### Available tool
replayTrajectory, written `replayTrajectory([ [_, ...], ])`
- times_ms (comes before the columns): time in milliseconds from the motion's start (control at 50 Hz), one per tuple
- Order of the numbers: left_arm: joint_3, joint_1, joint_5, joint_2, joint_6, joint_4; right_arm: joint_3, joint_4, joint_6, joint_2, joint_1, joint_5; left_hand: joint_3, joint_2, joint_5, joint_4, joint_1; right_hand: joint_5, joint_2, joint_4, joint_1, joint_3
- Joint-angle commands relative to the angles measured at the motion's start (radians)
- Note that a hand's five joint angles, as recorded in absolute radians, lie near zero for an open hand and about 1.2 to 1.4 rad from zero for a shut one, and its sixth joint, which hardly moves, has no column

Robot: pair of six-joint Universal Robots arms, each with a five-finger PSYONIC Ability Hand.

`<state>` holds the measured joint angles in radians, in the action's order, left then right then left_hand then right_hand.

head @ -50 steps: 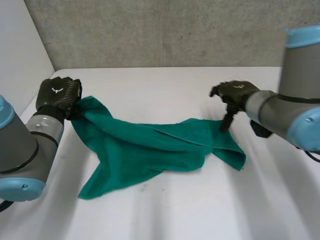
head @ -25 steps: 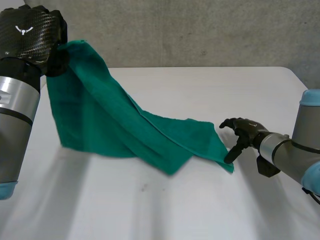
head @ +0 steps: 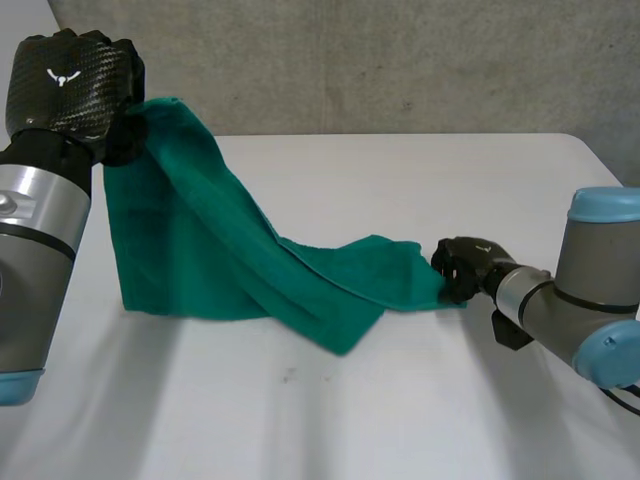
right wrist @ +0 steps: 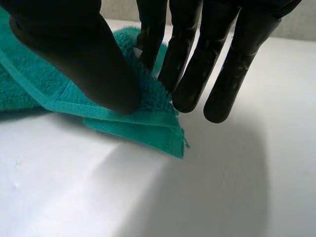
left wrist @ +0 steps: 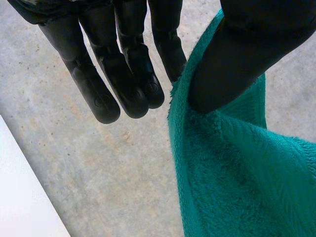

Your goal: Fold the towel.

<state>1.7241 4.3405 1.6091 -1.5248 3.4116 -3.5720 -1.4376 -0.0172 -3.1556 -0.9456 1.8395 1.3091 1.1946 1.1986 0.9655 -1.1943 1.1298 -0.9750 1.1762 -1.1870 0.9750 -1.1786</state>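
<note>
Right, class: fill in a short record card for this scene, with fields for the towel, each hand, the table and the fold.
towel: green towel, one end lifted, the other low at the table
left hand: left hand raised above the table, thumb and fingers pinching the towel's upper end
right hand: right hand low at the table, pinching the far corner
table: white table
fold: not yet made
</note>
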Motion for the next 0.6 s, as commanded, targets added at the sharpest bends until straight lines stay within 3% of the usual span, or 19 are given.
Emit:
replayTrajectory([
  [20, -0.001, 0.013, -0.002, 0.005, 0.003, 0.004, 0.075, 0.064, 0.052, -0.26, -0.017, -0.002, 0.202, 0.198, 0.256, -0.202, 0.266, -0.247, 0.22, -0.209, 0.421, -0.218],
  [100, -0.001, 0.028, -0.003, 0.005, 0.005, 0.031, 0.155, 0.219, 0.234, -0.392, -0.055, -0.007, 0.202, 0.198, 0.256, -0.202, 0.266, -0.247, 0.22, -0.209, 0.421, -0.218],
  [180, 0.003, 0.047, -0.005, 0.005, 0.006, 0.073, 0.206, 0.402, 0.523, -0.467, -0.1, 0.012, 0.202, 0.198, 0.256, -0.202, 0.266, -0.247, 0.22, -0.209, 0.421, -0.218],
  [260, 0.017, 0.073, -0.006, 0.0, 0.006, 0.116, 0.203, 0.596, 0.817, -0.495, -0.105, 0.092, 0.202, 0.198, 0.256, -0.202, 0.266, -0.247, 0.22, -0.209, 0.421, -0.218],
  [300, 0.029, 0.077, -0.014, -0.008, 0.006, 0.143, 0.197, 0.62, 0.848, -0.493, -0.102, 0.116, 0.202, 0.198, 0.256, -0.202, 0.266, -0.247, 0.22, -0.209, 0.421, -0.218],
  [340, 0.035, 0.077, -0.024, -0.024, 0.006, 0.159, 0.163, 0.655, 0.914, -0.48, -0.089, 0.203, 0.202, 0.198, 0.256, -0.202, 0.266, -0.247, 0.22, -0.209, 0.421, -0.218],
  [420, 0.041, 0.076, -0.061, -0.098, 0.009, 0.205, 0.131, 0.631, 0.939, -0.408, -0.05, 0.26, 0.202, 0.198, 0.256, -0.202, 0.266, -0.247, 0.22, -0.209, 0.421, -0.218],
  [600, -0.108, 0.076, -0.078, -0.392, 0.055, 0.252, 0.247, 0.602, 0.933, -0.15, 0.014, 0.279, 0.202, 0.198, 0.256, -0.202, 0.266, -0.247, 0.22, -0.209, 0.421, -0.218],
])
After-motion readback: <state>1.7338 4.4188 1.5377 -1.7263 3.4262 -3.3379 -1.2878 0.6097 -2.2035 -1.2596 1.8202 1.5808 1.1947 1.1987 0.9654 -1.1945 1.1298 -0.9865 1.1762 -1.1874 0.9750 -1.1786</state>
